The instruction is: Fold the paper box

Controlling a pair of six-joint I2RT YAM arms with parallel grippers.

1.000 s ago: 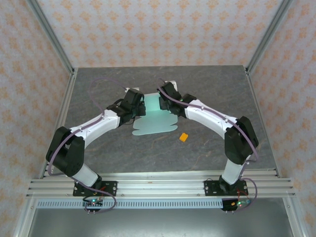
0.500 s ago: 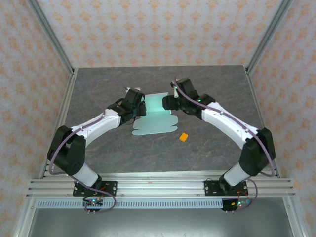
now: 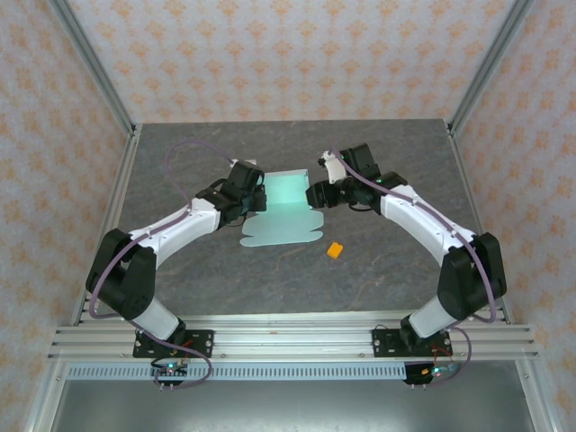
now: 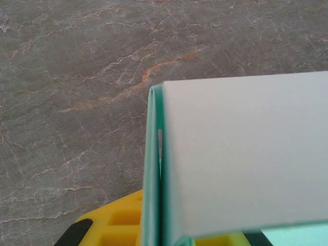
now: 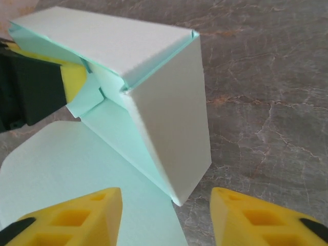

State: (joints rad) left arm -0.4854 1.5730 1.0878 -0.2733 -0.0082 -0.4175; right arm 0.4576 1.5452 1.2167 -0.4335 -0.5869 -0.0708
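pinching paper box (image 3: pixel 281 227) in left gripper (image 3: pixel 258 194), right gripper (image 5: pixel 166 202) spread, orange block (image 3: pixel 334 250) apart

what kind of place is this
Probably a robot test cell, not a home: a stone-look table boxed in by wallpapered panels and aluminium rails, with a left arm and right arm working a paper box.

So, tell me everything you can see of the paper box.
The paper box is pale mint-green thin card, half folded: walls stand up at its far end, and a rounded flap lies flat on the table nearer the arms. The left hand is shut on one upright wall; the right hand hangs open beside it, not touching.
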